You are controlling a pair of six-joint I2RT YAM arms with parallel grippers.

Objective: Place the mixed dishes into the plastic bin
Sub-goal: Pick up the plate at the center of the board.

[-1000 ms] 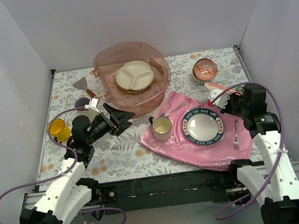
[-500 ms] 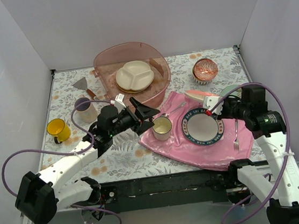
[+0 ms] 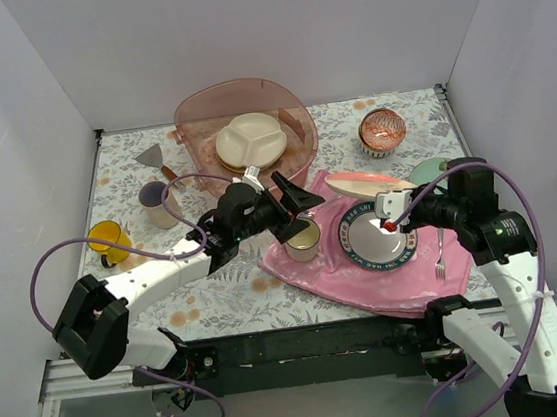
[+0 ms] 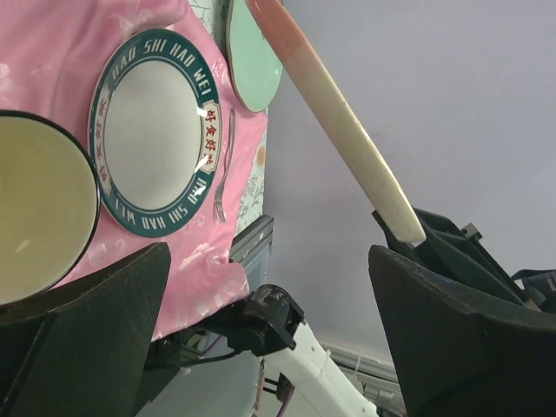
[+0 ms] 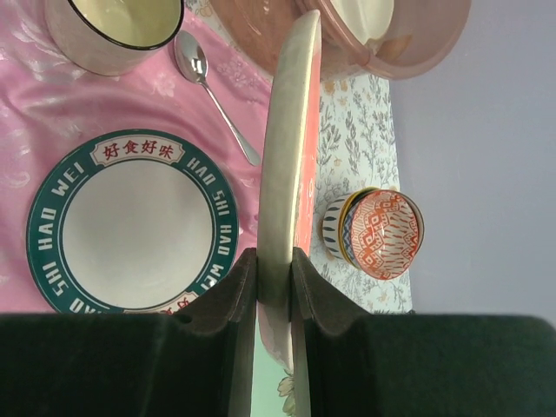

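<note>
My right gripper (image 5: 274, 261) is shut on the rim of the peach plate (image 5: 291, 130), which stands on edge in the right wrist view. In the top view that plate (image 3: 361, 180) hangs over the pink cloth, with the right gripper (image 3: 390, 205) above the dark-blue-rimmed plate (image 3: 375, 238). The mint-green plate (image 3: 432, 169) lies at the right. My left gripper (image 3: 299, 212) is open and empty above the cream cup (image 3: 302, 238). The plastic bin (image 3: 198, 117) holds the cream divided plate (image 3: 251, 139). The red-patterned bowl (image 3: 382, 131), yellow mug (image 3: 109, 238) and pale mug (image 3: 157, 202) stand on the table.
A pink cloth (image 3: 316, 270) carries the cup, the lettered plate, a spoon (image 5: 208, 78) and a fork (image 3: 438, 251). A spatula (image 3: 152, 157) lies left of the bin. White walls close in on three sides.
My left arm has swung right from beside the yellow mug to above the cream cup. My right gripper has carried the peach plate left, uncovering the mint-green plate.
</note>
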